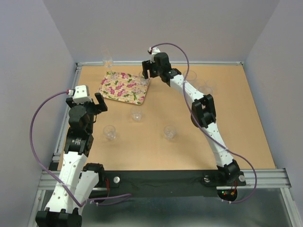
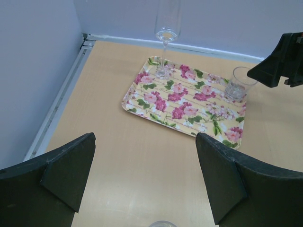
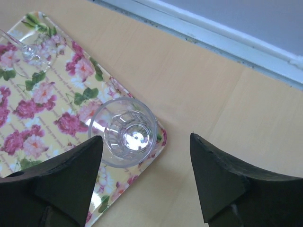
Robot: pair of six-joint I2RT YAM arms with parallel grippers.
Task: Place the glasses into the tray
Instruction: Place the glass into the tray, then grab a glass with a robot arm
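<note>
Two glasses (image 2: 239, 84) stood on the tray (image 1: 124, 90): a flute (image 2: 164, 28) at its far left corner, a tumbler (image 3: 129, 132) at its right corner. The right hand (image 1: 148, 72) hung open astride the tumbler, gripping nothing, so that placement looked finished. The left hand (image 2: 144, 142), wide open and empty, hovered off the tray's near left corner. The next move called for fetching a loose glass (image 1: 110, 132) from the tabletop (image 1: 227, 132) nearer than the tray.

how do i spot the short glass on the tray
Find the floral tray at the table's far left. The tumbler stands in its far right corner, by the right tool. The only other glass there is tall and stemmed.
</note>
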